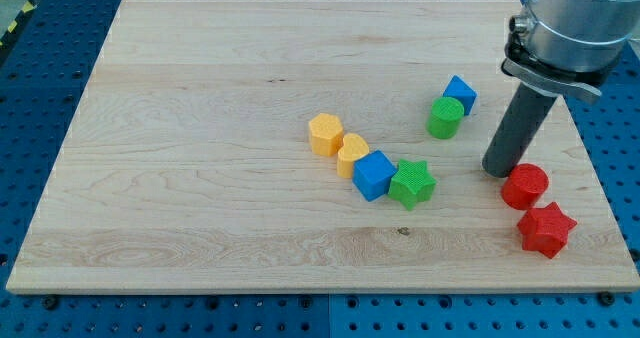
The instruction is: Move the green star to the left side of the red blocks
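— Lots of bare wood lies to the view's left of my tip [499,170], all the way to the far edge of the wooden board [200,98]. We have much less room on the view's right.

— We see my tip just beside the red round block [524,185], up and left of it; we cannot tell if they touch. The red star [546,228] sits below that.

— Where is the green star [412,183]?

— Well to the view's left of my tip, touching the blue cube [373,174]. Two orange blocks [338,145] curve away past it.

— Up and left of my tip stand a green round block [446,117] and another blue block [459,93]. All look ridged, like plastic. My tip is a plain rod holding nothing.
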`<state>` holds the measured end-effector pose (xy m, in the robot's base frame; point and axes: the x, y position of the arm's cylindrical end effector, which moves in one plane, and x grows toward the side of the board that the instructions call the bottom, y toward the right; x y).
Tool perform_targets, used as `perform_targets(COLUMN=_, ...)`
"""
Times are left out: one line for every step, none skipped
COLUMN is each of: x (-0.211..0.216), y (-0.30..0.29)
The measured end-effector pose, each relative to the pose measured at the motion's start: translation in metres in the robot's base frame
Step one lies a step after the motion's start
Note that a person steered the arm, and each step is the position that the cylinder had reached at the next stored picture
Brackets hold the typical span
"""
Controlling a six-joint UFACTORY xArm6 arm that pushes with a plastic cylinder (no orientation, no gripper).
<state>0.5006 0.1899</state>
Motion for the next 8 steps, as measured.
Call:
perform_targets(x=0.002, y=0.000)
perform_targets(x=0.014, y=0.000)
perform_targets(x=0.017, y=0.000)
perform_targets(x=0.017, y=-0.019)
perform_targets(x=0.017, y=-0.028)
perform_targets(x=0.017, y=-0.028)
perform_targets(x=0.012, y=-0.039)
perform_targets(x=0.001, y=-0.055)
